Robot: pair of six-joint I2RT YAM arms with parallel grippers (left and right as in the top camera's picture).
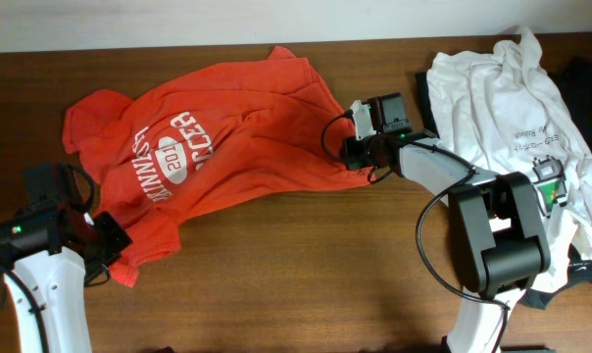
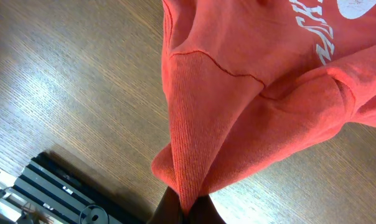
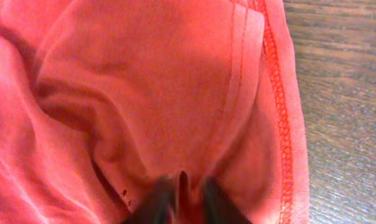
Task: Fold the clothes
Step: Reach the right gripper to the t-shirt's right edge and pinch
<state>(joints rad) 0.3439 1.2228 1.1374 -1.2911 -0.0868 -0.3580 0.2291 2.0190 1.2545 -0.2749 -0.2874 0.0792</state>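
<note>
An orange-red T-shirt (image 1: 218,137) with white lettering lies spread and rumpled across the middle left of the wooden table. My left gripper (image 1: 108,247) is shut on its lower left corner; in the left wrist view the cloth (image 2: 238,106) bunches into the fingers (image 2: 187,208). My right gripper (image 1: 347,149) is shut on the shirt's right edge; in the right wrist view a fold of hemmed cloth (image 3: 175,93) sits pinched between the blurred fingers (image 3: 183,199). A white tee (image 1: 512,98) with small print lies crumpled at the right.
The right arm reaches over the white tee's left part. A dark item (image 1: 585,74) lies at the far right edge. Bare wood (image 1: 296,275) shows along the front of the table.
</note>
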